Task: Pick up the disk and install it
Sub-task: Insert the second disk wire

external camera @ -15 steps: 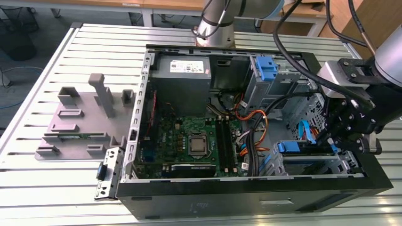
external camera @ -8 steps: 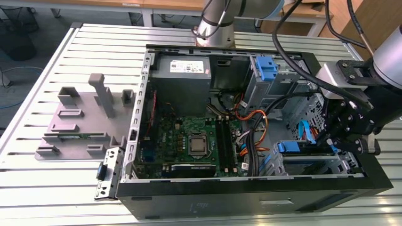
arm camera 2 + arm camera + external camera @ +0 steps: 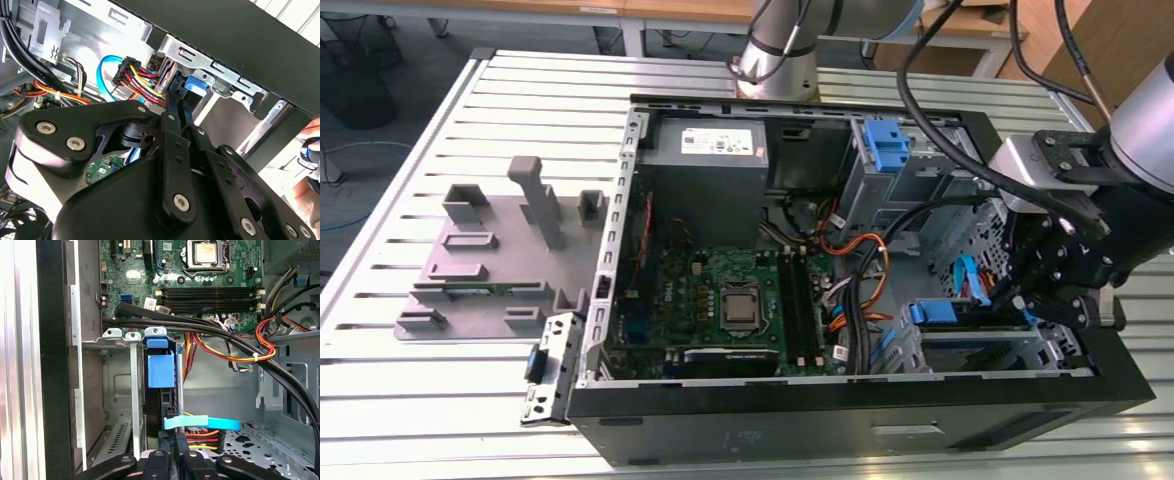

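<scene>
Drive bay [image 3: 120, 390] access is narrow: the disk [image 3: 161, 371] stands between metal bay walls [image 3: 134, 390]. Black cable bundle [image 3: 210, 330] and orange power wires [image 3: 240, 357] cross above; open chassis floor [image 3: 220, 385] lies beside.

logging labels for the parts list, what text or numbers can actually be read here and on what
None can be read.
White sticker on the power supply: print too small.
Motherboard markings and its small white sticker in the first wrist view: blurred.
Disk held upright in the drive cage at the gripper: no readable label faces the camera.
</scene>
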Controlling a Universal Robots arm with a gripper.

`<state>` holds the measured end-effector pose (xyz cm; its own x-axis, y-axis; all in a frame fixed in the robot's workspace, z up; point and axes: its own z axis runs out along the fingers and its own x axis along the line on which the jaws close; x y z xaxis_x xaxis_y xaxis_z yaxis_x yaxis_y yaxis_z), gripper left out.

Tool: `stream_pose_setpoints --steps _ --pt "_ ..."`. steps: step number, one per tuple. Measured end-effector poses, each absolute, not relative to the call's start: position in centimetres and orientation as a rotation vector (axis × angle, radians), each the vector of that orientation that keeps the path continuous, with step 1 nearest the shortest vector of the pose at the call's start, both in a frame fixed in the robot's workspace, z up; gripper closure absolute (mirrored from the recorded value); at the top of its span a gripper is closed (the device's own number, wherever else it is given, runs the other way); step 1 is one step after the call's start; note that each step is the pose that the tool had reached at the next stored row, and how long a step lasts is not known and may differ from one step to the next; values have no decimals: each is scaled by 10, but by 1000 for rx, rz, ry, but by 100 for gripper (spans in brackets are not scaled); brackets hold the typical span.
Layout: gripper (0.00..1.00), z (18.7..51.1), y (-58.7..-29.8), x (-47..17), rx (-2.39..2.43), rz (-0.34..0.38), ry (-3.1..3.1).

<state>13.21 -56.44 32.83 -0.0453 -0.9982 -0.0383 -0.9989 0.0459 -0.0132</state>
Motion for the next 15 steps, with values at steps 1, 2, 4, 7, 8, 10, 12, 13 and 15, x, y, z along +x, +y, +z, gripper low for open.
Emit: stream_pose_setpoints --steps 1,2,4,7,8,10,12,13,15 --pt "84 328 -564 132 -2145 26 2245" --pt "84 328 -564 132 -2145 26 2245" --pt "84 327 -564 132 -2145 25 2245" --pt "84 326 -564 132 -2145 26 2245" --pt "84 326 -564 132 -2145 27 2245" --pt "84 326 -564 132 -2145 27 2245" --pt "82 325 -564 132 -2143 30 2243" --pt "82 325 -564 132 -2144 29 2244" --pt "76 326 -564 132 -2145 27 2245"
